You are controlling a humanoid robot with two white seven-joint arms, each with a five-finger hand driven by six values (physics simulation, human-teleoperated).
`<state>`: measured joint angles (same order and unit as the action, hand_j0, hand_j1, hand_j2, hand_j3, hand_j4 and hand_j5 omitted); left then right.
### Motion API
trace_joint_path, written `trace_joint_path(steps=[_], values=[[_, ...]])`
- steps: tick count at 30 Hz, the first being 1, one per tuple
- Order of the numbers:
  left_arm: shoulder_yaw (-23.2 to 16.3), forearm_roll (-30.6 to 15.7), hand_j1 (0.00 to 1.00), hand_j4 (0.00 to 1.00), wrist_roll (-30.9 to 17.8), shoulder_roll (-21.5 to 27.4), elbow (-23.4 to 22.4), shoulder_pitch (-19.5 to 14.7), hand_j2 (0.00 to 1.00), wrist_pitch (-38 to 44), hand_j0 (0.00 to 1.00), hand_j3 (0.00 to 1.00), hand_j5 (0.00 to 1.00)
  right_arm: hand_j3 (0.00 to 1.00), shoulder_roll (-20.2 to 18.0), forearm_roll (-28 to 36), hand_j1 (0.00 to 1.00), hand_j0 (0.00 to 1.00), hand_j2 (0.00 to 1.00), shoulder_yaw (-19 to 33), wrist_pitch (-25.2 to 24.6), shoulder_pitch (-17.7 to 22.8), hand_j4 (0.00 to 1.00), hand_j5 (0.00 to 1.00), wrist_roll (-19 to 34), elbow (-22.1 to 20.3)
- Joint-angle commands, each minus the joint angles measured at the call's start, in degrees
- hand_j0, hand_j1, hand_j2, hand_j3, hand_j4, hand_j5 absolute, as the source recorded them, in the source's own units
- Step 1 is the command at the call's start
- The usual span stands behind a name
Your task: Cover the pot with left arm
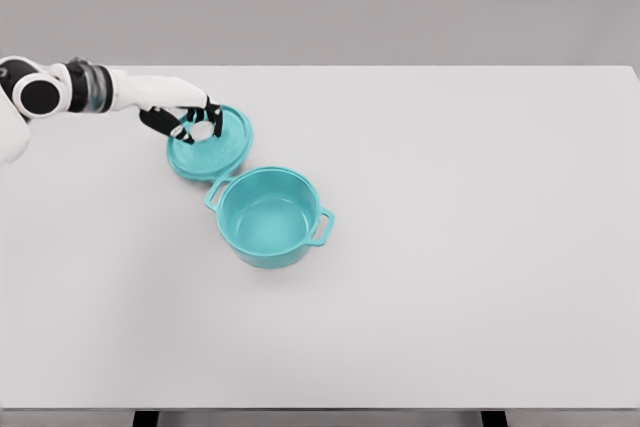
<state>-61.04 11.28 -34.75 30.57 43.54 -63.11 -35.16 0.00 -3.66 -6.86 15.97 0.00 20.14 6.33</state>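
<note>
Sitting open near the worktop centre, the teal pot has two side handles. Just behind it to the left, touching its rim, lies the teal lid. Over the lid, the left hand has its fingers curled around the central knob. Rigid, probably light and smooth, the lid is best held by that knob.

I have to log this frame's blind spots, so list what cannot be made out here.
- Head view: the lid knob shows between the left hand's fingers, but whether they grip it is unclear.
- Head view: the lid's near edge shows close to the pot rim; touching or apart cannot be told.
- Head view: the right arm is out of frame.
</note>
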Motion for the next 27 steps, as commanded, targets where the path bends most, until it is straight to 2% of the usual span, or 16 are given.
trace_joint_path(steps=[1, 5, 11, 12, 16, 22, 27], values=[[0.57, -1.35, 0.44, 0.44, 0.03, 1.86, 3.57, 0.00, 0.44, 0.16, 0.44, 0.44, 0.44, 1.00, 0.00, -0.03, 1.00, 1.00, 1.00, 0.01, 0.02, 0.00, 1.00, 1.00, -0.01, 0.00], [0.48, -1.70, 0.44, 0.44, 0.03, 4.76, 7.79, -0.09, 0.44, 0.16, 0.44, 0.44, 0.44, 1.00, 0.00, -0.03, 1.00, 1.00, 1.00, 0.01, 0.02, 0.00, 1.00, 1.00, -0.01, 0.00], [-0.92, -3.02, 0.44, 0.44, 0.12, 9.77, 17.63, -0.44, 0.44, 0.16, 0.44, 0.44, 0.44, 1.00, 0.00, -0.03, 1.00, 1.00, 1.00, 0.01, 0.02, 0.00, 1.00, 1.00, -0.01, 0.00], [-2.41, -3.02, 0.45, 0.45, 0.12, 10.30, 18.86, -0.97, 0.45, 0.16, 0.45, 0.45, 0.45, 1.00, 0.00, -0.03, 1.00, 1.00, 1.00, 0.01, 0.02, 0.00, 1.00, 1.00, -0.01, 0.00], [-4.35, -3.46, 0.45, 0.45, 0.12, 11.80, 23.17, -2.90, 0.45, 0.16, 0.45, 0.45, 0.45, 1.00, 0.00, -0.03, 1.00, 1.00, 1.00, 0.01, 0.02, 0.00, 1.00, 1.00, -0.01, 0.00], [-8.48, -4.42, 0.45, 0.45, 0.21, 11.89, 27.04, -3.43, 0.45, 0.16, 0.45, 0.45, 0.45, 1.00, 0.00, -0.03, 1.00, 1.00, 1.00, 0.01, 0.02, 0.00, 1.00, 1.00, -0.01, 0.00], [-9.71, -5.13, 0.45, 0.45, 0.21, 11.97, 29.50, -3.52, 0.45, 0.16, 0.45, 0.45, 0.45, 1.00, 0.00, -0.03, 1.00, 1.00, 1.00, 0.01, 0.02, 0.00, 1.00, 1.00, -0.01, 0.00]])
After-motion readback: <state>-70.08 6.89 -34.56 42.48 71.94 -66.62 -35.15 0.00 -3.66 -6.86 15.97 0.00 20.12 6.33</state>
